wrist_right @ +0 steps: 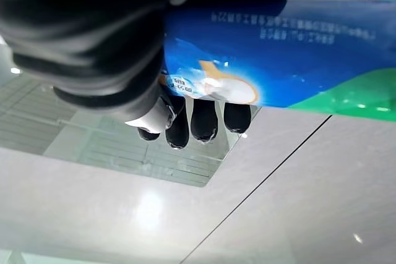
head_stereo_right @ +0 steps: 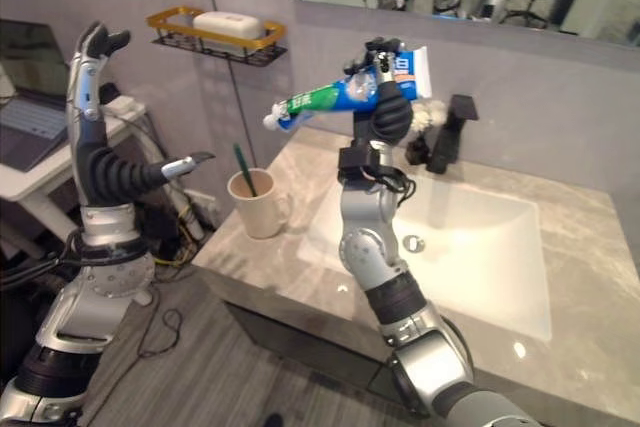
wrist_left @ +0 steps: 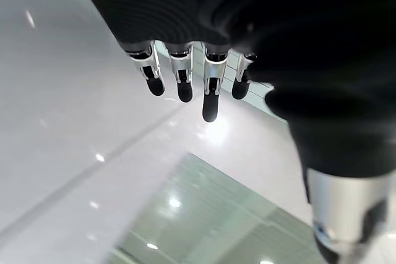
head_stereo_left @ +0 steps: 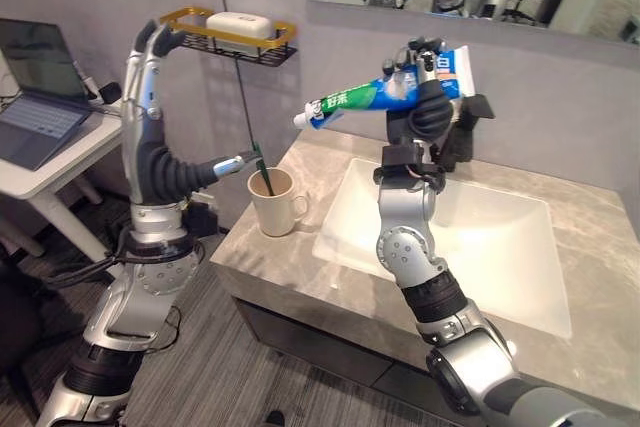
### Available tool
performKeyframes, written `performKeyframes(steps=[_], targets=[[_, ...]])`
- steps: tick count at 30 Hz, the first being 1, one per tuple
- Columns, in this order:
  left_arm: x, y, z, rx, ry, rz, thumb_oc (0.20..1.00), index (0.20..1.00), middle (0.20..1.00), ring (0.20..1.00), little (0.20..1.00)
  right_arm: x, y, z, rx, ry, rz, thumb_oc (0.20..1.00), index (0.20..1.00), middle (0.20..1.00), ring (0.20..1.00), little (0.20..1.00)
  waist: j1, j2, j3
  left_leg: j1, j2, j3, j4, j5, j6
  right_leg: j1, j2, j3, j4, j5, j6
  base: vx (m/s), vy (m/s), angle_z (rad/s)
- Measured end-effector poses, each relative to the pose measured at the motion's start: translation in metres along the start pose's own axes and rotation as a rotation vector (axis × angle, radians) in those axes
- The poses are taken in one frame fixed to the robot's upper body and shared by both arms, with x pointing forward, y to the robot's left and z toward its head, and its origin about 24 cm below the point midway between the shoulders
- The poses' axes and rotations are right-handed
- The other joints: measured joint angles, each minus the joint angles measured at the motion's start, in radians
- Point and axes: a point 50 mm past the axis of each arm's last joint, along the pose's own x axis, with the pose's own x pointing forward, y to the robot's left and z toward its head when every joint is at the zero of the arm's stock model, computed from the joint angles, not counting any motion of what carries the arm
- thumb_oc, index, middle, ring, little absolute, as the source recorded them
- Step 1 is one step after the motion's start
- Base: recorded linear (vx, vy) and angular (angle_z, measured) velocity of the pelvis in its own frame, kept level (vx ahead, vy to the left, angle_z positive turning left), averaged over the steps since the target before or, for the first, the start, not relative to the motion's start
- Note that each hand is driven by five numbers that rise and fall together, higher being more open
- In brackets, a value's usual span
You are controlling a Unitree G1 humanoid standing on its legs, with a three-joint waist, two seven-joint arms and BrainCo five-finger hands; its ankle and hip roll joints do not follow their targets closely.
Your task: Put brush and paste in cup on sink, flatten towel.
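Observation:
My right hand (head_stereo_left: 428, 107) is raised above the sink's back left corner and shut on a blue, green and white toothpaste tube (head_stereo_left: 385, 95). The tube lies level with its cap pointing left. The right wrist view shows my fingers (wrist_right: 198, 119) curled round that tube (wrist_right: 278, 54). A cream cup (head_stereo_left: 275, 204) stands on the marble counter left of the basin, with a dark green toothbrush (head_stereo_left: 260, 169) upright in it. My left hand (head_stereo_left: 150, 137) is held up left of the cup, fingers straight (wrist_left: 179, 81), thumb stretched toward the brush, holding nothing.
The white sink basin (head_stereo_left: 500, 247) is set in the marble counter (head_stereo_left: 250, 259), with a black faucet (head_stereo_left: 468, 132) at its back. A yellow-rimmed wall shelf (head_stereo_left: 240, 42) carries a white soap box. A laptop (head_stereo_left: 35, 117) sits on a white table at the left.

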Motion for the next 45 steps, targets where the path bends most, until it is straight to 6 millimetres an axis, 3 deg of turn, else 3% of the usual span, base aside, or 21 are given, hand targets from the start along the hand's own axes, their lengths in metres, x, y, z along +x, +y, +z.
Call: performKeyframes(steps=[2, 5, 11, 16, 20, 45], targets=[[-0.005, 0.006, -0.007, 0.024, 0.036, 0.016, 1.000, 1.000, 1.000, 1.000, 1.000, 0.001, -0.002, 0.003, 0.000, -0.012, -0.011, 0.200, 0.200, 0.200, 0.200, 0.200, 0.017, -0.006, 0.006, -0.005, -0.005, -0.012, 0.002, 0.000, 0.000, 0.001, -0.002, -0.010, 0.000, -0.001, 0.001, 0.00, 0.007, 0.24], [-0.031, 0.019, -0.039, 0.133, 0.201, -0.027, 1.000, 1.000, 1.000, 1.000, 1.000, 0.003, -0.006, 0.007, -0.020, -0.023, -0.016, 0.200, 0.200, 0.200, 0.200, 0.200, 0.057, -0.023, 0.025, -0.021, -0.019, -0.032, 0.006, 0.000, 0.000, 0.002, -0.014, -0.036, 0.000, -0.006, 0.006, 0.01, 0.007, 0.20], [-0.066, 0.039, -0.066, 0.259, 0.386, -0.069, 1.000, 1.000, 1.000, 1.000, 1.000, 0.007, -0.016, 0.016, -0.035, -0.061, -0.054, 0.200, 0.200, 0.200, 0.200, 0.200, 0.114, -0.053, 0.043, -0.037, -0.037, -0.058, 0.005, 0.000, 0.001, 0.002, -0.032, -0.060, 0.000, -0.014, 0.018, 0.02, 0.010, 0.17], [-0.115, 0.052, -0.094, 0.328, 0.665, -0.133, 1.000, 1.000, 1.000, 1.000, 1.000, 0.001, -0.025, 0.018, -0.096, -0.047, -0.060, 0.200, 0.200, 0.200, 0.200, 0.200, 0.120, -0.073, 0.056, -0.044, -0.052, -0.074, 0.005, 0.000, 0.001, 0.004, -0.041, -0.072, 0.000, -0.017, 0.024, 0.00, 0.011, 0.08], [-0.132, 0.051, -0.099, 0.335, 0.746, -0.196, 1.000, 1.000, 1.000, 1.000, 1.000, -0.001, -0.031, 0.022, -0.170, -0.027, -0.052, 0.200, 0.200, 0.200, 0.200, 0.200, 0.118, -0.086, 0.063, -0.055, -0.057, -0.079, 0.006, 0.000, 0.001, 0.001, -0.048, -0.085, 0.000, -0.017, 0.026, 0.00, 0.011, 0.08], [-0.145, 0.036, -0.098, 0.251, 0.814, -0.277, 1.000, 1.000, 1.000, 1.000, 1.000, -0.012, -0.036, 0.009, -0.272, 0.088, 0.004, 0.200, 0.200, 0.200, 0.200, 0.200, 0.079, -0.084, 0.065, -0.053, -0.062, -0.055, 0.006, -0.001, 0.002, -0.012, -0.054, -0.061, 0.000, -0.012, 0.032, 0.00, 0.004, -0.02]])
